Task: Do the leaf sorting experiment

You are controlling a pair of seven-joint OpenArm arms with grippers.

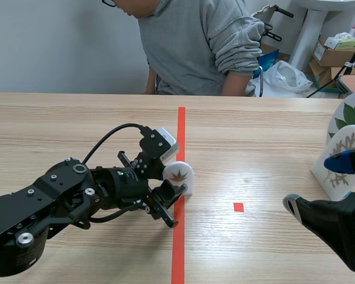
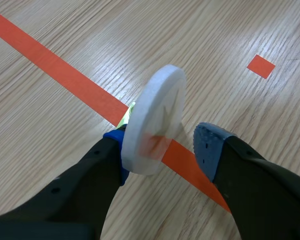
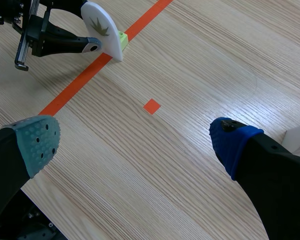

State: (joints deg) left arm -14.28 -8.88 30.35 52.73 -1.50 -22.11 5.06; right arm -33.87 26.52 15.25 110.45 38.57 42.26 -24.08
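Observation:
A small white arched plaque (image 1: 180, 174) with a brown leaf printed on it stands upright on the orange tape line; the right wrist view shows a small green base (image 3: 121, 40) behind it. My left gripper (image 2: 162, 150) straddles this plaque (image 2: 157, 115) with its fingers apart. The blue-padded finger (image 2: 117, 150) rests against one face, and the other pad (image 2: 207, 145) stands a little off the opposite face. My right gripper (image 3: 135, 140) hangs open over bare table at the right, nothing between its fingers. Two more leaf plaques (image 1: 342, 155) stand at the right edge, next to the right gripper (image 1: 318, 183).
A person in a grey sweater (image 1: 195, 47) sits across the table. A small orange square mark (image 1: 238, 207) lies between the two grippers. Boxes and a bag (image 1: 287, 74) sit on the floor beyond the table's far right.

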